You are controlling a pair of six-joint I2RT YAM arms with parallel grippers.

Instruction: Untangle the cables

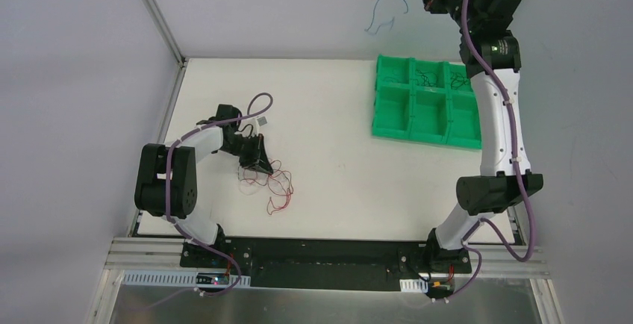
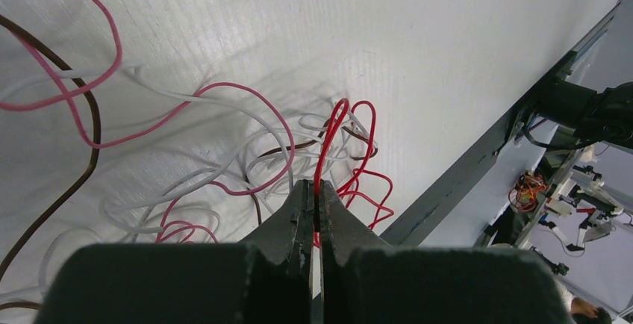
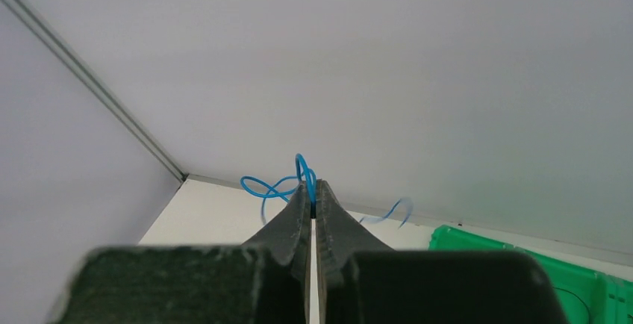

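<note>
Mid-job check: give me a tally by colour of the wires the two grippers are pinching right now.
Blue wire: 1, pinched in the right gripper, raised above the table.
Red wire: 1, pinched in the left gripper, at the pile on the table.
Total: 2.

One green plastic six-compartment tray (image 1: 388,111); one thin blue curly wire (image 3: 301,161); a heap of thin red, whitish, brown wires (image 1: 270,182), perhaps six.

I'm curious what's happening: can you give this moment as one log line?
left fingers shut on red cable at tangle | right fingers shut on blue cable, held high | green bin holds dark cables
</note>
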